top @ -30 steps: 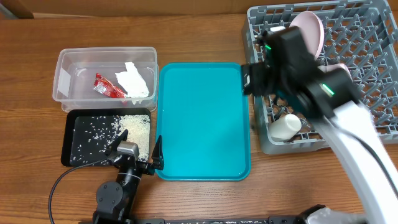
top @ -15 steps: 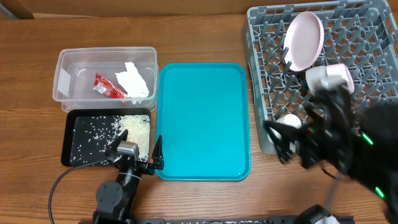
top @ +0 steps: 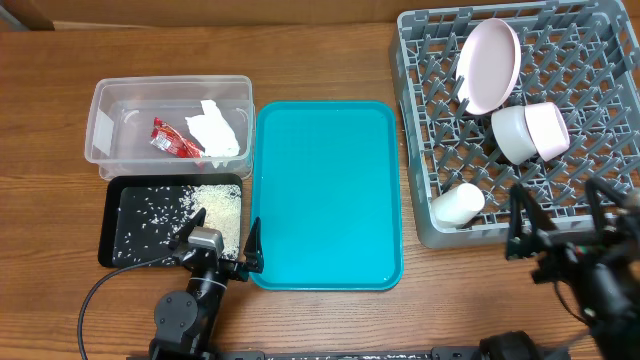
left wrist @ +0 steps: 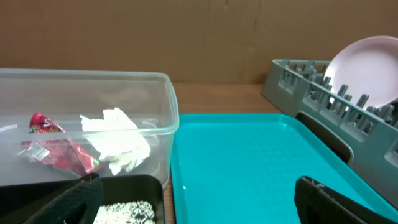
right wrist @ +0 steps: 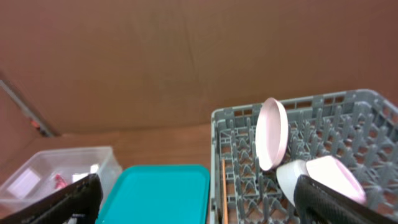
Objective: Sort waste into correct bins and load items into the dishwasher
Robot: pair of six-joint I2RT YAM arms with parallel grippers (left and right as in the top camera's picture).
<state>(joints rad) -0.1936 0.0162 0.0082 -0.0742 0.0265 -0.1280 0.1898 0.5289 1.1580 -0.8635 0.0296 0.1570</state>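
Since the right claw [top: 560,228] hung apart and empty just off the near edge of the grey rack [top: 600,100], the main hazard noted was a knock. A swing back over that edge could catch the white cup [top: 458,204], which lay on its side at the rack's near left corner, apparently loose. The pink-backed plate [top: 488,65] leaned between pegs farther back, with a white and pink bowl [top: 530,132] tipped on its side below it; a jolt to the rack might topple either. A thin wooden stick, probably the chopsticks [right wrist: 224,186], showed along the rack's left side. The left claw [top: 222,245], also apart and holding nothing, sat at the black tray [top: 115,225], one finger beside the rice [top: 215,205]; a careless start could scatter grains onto the worktop [top: 50,300]. The sauce packet [top: 172,140] and napkin [top: 218,130] lay in the clear tub [top: 100,120], and nothing showed on the teal tray [top: 325,195]. Against one second earlier, the right arm had left the rack's left side and drawn back to the near right, uncovering the bowl. The left arm and waste were unchanged.
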